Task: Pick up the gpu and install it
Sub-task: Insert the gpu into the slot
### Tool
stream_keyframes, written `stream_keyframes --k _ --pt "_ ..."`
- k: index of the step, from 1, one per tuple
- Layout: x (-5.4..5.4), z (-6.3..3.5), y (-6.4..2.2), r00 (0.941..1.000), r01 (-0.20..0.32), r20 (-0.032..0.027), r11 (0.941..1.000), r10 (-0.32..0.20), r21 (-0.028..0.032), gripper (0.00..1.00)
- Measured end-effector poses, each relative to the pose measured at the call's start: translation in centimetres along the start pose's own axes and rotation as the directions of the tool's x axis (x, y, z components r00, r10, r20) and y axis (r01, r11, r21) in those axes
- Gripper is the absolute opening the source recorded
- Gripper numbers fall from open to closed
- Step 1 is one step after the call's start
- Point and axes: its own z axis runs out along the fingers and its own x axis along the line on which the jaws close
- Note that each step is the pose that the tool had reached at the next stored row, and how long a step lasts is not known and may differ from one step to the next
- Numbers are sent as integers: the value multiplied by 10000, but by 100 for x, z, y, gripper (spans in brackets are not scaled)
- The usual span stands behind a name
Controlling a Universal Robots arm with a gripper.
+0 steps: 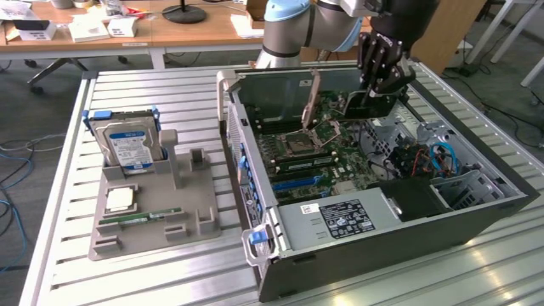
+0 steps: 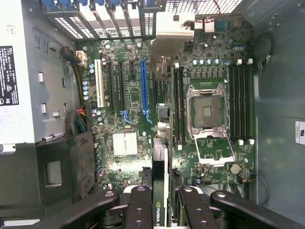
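A slatted metal desk (image 1: pixel 153 83) carries a grey parts holder (image 1: pixel 183 204) on the exterior view's left and an open computer case (image 1: pixel 383 245) just beside it.

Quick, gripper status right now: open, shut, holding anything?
Gripper: shut on the gpu, held edge-on over the open computer case.

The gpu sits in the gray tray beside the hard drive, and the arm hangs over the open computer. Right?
No. The gpu is not in the tray beside the hard drive; the jaws hold it, as the wrist view shows. The arm does hang over the open computer.
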Motion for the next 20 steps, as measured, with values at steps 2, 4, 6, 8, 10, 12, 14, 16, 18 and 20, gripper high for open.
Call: stream_keyframes --k 2,4,6,8,10,12,14,16,18,20 --pt "0 12 4 10000 2 7 10000 -2 -1 26" --pt "1 27 8 10000 2 12 10000 -2 -1 26" --pt "1 43 12 10000 3 20 10000 -3 -2 26" --pt "1 55 14 10000 3 23 10000 -3 -3 26" --pt "2 57 14 10000 2 21 10000 -2 -3 26" --pt "2 57 14 10000 2 22 10000 -2 -3 26" --pt "2 58 14 10000 2 24 10000 -2 -3 26" --pt "2 58 14 10000 2 23 10000 -2 -3 26" --pt "2 58 14 10000 2 24 10000 -2 -3 26" --pt "2 58 22 10000 -1 24 10000 1 -3 26"
